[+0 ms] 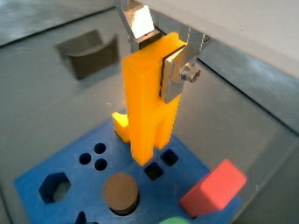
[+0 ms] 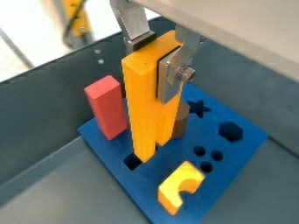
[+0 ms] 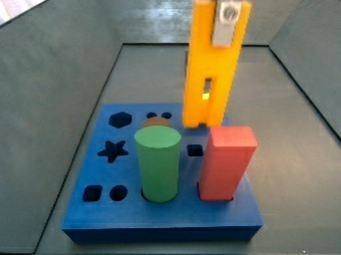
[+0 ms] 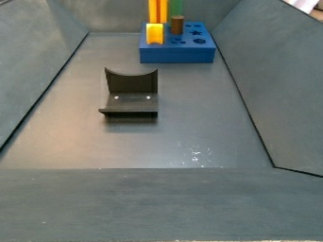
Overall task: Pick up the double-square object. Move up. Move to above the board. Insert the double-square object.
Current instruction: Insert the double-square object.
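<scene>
Double-square object stands straight up, its top pinched tight between the gripper jaws. Its bottom end hangs above the board, not in a square hole. One red block, one green post, one fixture.

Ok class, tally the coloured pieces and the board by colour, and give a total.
Orange-yellow: 2 (double-square object, shut in the end effector over the board; short peg)
Red: 1 (block)
Green: 1 (cylinder)
Blue: 1 (board)
Brown: 1 (cylinder)
Total: 6.
</scene>
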Motion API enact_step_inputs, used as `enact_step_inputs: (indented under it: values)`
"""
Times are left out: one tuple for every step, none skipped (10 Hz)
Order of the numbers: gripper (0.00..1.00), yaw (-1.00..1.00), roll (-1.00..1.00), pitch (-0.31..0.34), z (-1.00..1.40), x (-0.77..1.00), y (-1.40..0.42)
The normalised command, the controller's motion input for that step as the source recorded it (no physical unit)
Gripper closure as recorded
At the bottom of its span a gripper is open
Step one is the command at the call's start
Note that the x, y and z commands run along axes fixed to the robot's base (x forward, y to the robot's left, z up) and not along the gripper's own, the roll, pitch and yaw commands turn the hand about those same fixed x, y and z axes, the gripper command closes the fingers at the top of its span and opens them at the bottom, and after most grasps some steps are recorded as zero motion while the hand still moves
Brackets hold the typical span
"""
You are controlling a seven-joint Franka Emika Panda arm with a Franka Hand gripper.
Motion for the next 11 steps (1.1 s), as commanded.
enact_step_inputs:
  values:
    - [1.00,-0.08,0.16,0.070,-0.17,0.21,-0.34]
    - [1.00,0.27,0.41,0.003,-0.16,0.06,-0.41]
    - [1.00,0.35,0.50,0.000,-0.15,0.00,-0.32]
    - [1.00,0.47,0.48,-0.004,-0.18,0.00,-0.21]
    - [1.00,0.29,0.30,-0.117,-0.17,0.00,-0.15]
    - [1.00,0.00,0.06,-0.083,-0.03,0.00,-0.03]
    - [1.00,-0.20,0.02,-0.063,-0.09,0.11,-0.04]
    - [1.00,-0.49,0.04,-0.109,-0.18,0.31,-0.06]
    - [1.00,-0.38,0.06,-0.053,-0.19,0.25,-0.03]
    - [1.00,-0.36,0.08,-0.021,-0.25,0.19,-0.02]
    - [1.00,-0.23,0.10,0.000,-0.12,0.00,0.00]
